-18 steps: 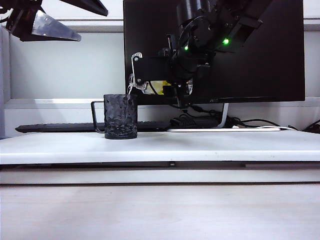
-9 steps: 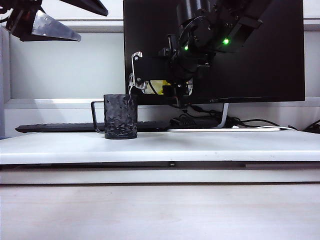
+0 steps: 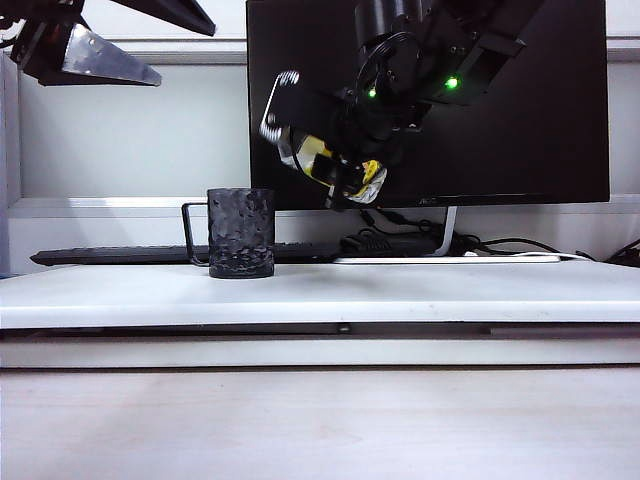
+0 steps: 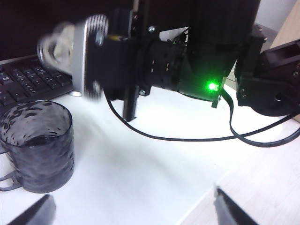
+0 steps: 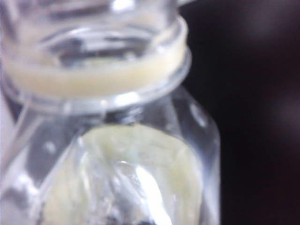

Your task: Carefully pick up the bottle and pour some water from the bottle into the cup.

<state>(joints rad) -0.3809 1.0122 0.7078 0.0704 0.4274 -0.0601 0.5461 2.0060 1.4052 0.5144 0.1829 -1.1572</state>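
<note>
A: Right hand (image 3: 335, 165) pose?
B: Raised in front of the monitor (image 3: 520, 150), up at about 2 o'clock from the cup (image 3: 241, 233). It clamps the bottle (image 3: 325, 160), which is tilted with the neck at upper left and the base at lower right. The mouth sits above and just right of the cup rim, not touching.
A: Left hand (image 3: 120, 40)?
B: High in the exterior view's 10 o'clock corner, fingers spread wide, holding nothing, well apart from the cup.
A: Cup position?
B: Upright on the white surface (image 3: 420, 290), handle pointing to 9 o'clock, keyboard (image 3: 110, 256) behind it.
A: Unclear items?
B: Right hand's fingers are mostly lost against the dark monitor. Left wrist view shows the bottle end blurred. Right wrist view is filled by the neck, soft focus; water level not readable. Left arm is cut off by the frame edge.
</note>
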